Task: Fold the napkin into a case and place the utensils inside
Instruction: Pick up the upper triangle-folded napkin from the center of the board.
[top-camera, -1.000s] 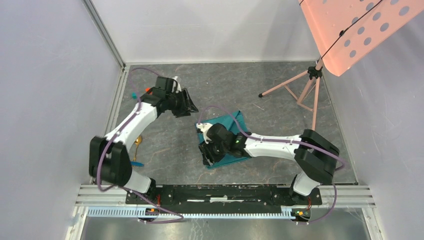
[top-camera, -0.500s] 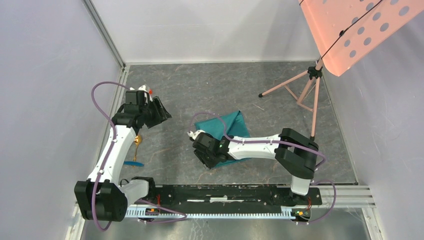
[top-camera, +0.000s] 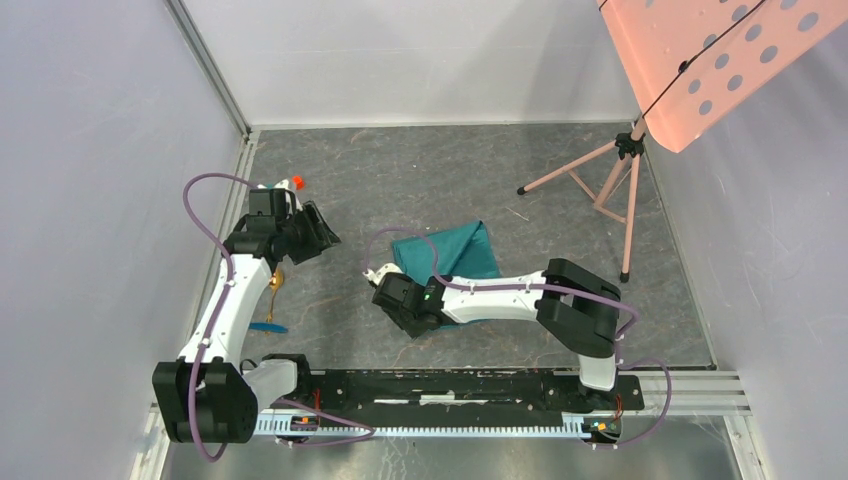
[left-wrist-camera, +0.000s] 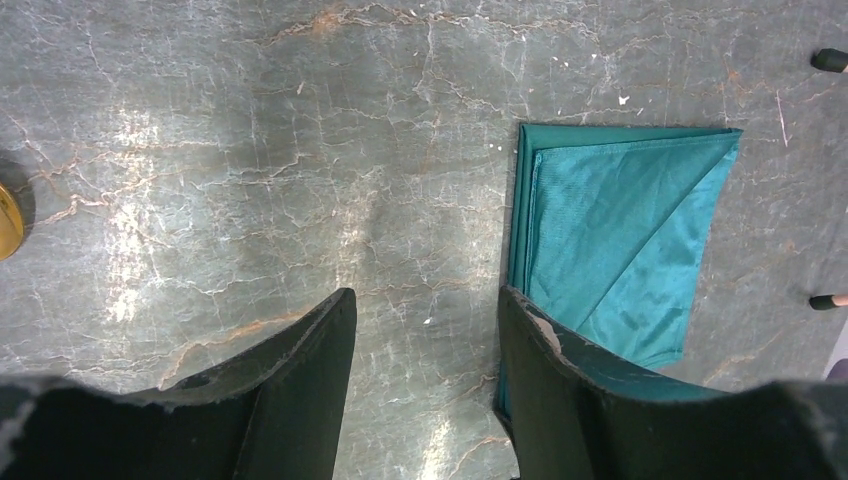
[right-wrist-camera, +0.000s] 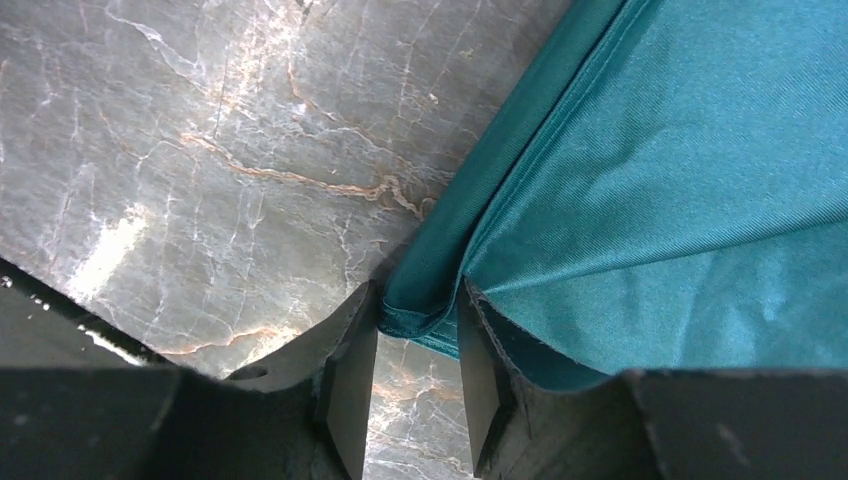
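**Retreat on the left, pinch on the right**

Well left of the napkin (top-camera: 465, 250), the left claw (left-wrist-camera: 425, 295) hangs with its fingers spread and nothing between them. A second ago it was reaching in just beside the napkin's far left corner. It has since swung away and now sits above bare table, short of the gold spoon (top-camera: 275, 284) and the blue utensil (top-camera: 268, 326), which both lie untouched on the table far to the napkin's left.

The right claw (right-wrist-camera: 418, 325) has come down at the cloth's near left corner. Its fingers are still closing there around the doubled edge of the fabric. The napkin itself lies flat in a rough folded shape with one diagonal flap showing, not yet a narrow case.

It looks as though the right arm is set to make the next fold alone, while the left arm is now placed to fetch the utensils. The folding seems about half done, and nothing is inside yet.
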